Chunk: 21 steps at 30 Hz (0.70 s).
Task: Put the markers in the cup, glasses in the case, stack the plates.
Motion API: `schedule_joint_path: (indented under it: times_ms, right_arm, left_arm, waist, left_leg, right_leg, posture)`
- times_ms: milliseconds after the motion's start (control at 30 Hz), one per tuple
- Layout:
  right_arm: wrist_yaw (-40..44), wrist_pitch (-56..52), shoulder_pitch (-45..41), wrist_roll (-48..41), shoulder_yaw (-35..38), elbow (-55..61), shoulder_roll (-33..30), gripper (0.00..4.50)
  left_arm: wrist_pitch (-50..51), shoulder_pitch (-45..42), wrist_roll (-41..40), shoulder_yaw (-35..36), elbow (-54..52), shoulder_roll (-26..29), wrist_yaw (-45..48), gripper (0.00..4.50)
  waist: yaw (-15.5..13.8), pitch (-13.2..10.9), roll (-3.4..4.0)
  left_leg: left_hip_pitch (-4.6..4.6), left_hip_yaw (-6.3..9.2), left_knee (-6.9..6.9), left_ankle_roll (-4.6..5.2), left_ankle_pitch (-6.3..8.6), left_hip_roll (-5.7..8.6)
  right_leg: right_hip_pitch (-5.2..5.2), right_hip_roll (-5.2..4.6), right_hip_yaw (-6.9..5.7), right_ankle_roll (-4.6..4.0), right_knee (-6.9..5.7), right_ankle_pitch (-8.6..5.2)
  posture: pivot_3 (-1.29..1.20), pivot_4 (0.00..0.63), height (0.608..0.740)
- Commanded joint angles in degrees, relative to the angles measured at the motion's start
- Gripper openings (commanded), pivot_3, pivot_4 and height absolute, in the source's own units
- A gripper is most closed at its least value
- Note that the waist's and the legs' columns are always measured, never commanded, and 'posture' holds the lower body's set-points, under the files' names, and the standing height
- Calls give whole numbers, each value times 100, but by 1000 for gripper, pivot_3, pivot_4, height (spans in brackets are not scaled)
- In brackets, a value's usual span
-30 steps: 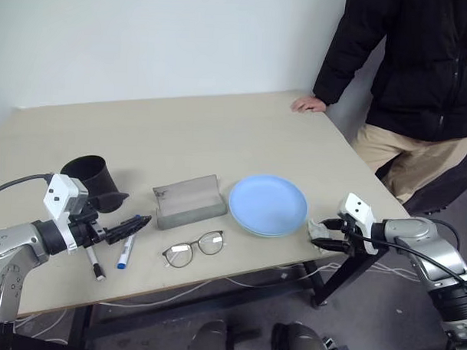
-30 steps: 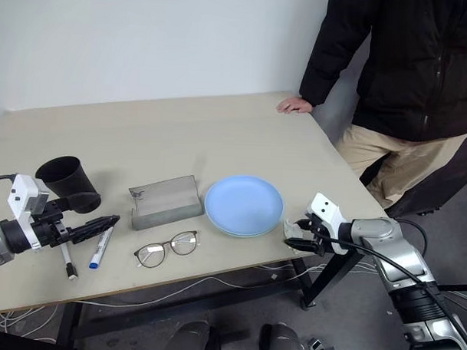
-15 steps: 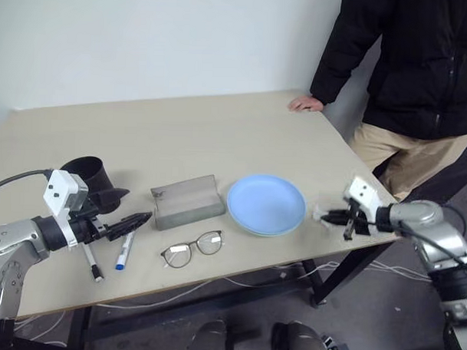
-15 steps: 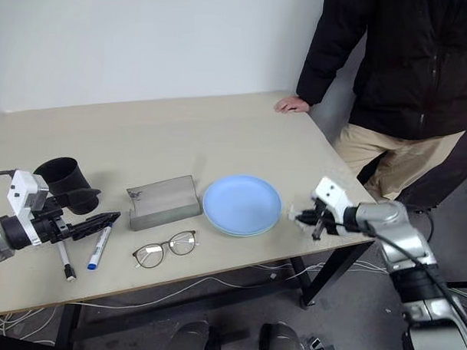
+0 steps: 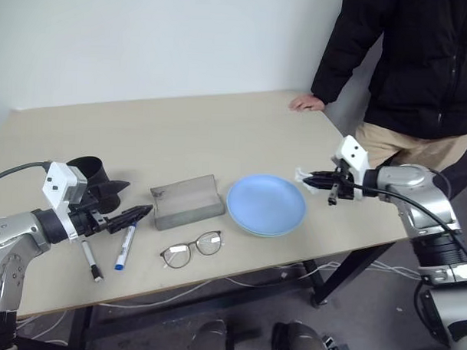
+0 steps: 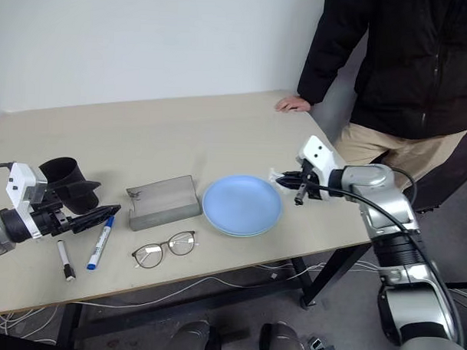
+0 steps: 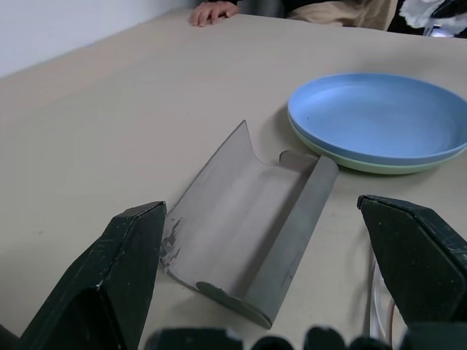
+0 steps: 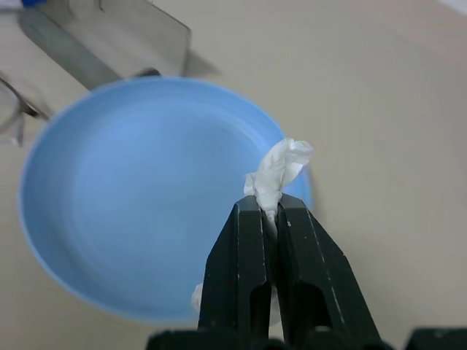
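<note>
I see the plates [image 5: 266,204] stacked, blue on mint, near the table's [image 5: 220,128] front edge, with bare tabletop behind them. The grey case [image 5: 186,201] lies open just left of them; the glasses [image 5: 192,249] sit in front of it. My right gripper [image 5: 312,178] hovers by the plates' right rim, pressed together on a white tissue [image 8: 279,169]. My left gripper [image 5: 132,214] is spread wide over the markers [image 5: 124,246], beside the black cup [image 5: 91,178]. A person [image 5: 421,66] leans a hand on the far right corner.

Black cup [image 5: 91,178] far left; two markers [image 5: 124,246] lie before it; grey case [image 5: 188,201] open, centre; glasses [image 5: 192,249] nearer; stacked blue-on-green plates [image 5: 266,204] right.
</note>
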State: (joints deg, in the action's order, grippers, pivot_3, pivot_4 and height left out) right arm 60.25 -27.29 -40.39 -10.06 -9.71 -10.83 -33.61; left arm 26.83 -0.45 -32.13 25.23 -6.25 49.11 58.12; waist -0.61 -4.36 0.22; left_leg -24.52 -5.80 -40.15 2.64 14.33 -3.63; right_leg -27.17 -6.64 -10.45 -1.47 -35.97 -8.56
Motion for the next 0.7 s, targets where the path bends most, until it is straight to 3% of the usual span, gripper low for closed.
schedule_joint_path:
  times_ms: [33,300,400,700]
  right_arm:
    - [-206,-3,-191,61,-131,87,323,25]
    - [-372,214,-183,340,-457,-477,771,25]
    - [-419,355,-228,468,-524,-732,871,743]
    - [-341,322,-376,361,-316,-639,809,3870]
  left_arm:
    - [29,-21,-102,150,-296,110,-24,4500]
    - [92,121,-116,130,-539,44,-81,4500]
    - [91,170,-93,48,-616,7,-112,4500]
    - [81,168,-62,-128,-719,-82,-192,4500]
  waist:
    - [3,1,-1]
    - [1,2,-3]
    - [-1,2,-3]
    - [11,2,-2]
  left_leg:
    - [0,0,0,-1,0,0]
    - [0,-3,-1,-3,-3,-1]
    - [-1,-2,-4,-5,-5,-2]
    - [0,6,-2,-42,-24,-17]
  right_leg:
    - [0,2,0,0,0,0]
    - [0,8,13,0,1,0]
    - [1,38,28,0,4,0]
    - [-8,80,31,-2,1,1]
  posture:
    - [0,0,701]
    - [0,0,701]
    - [0,0,701]
    - [0,0,701]
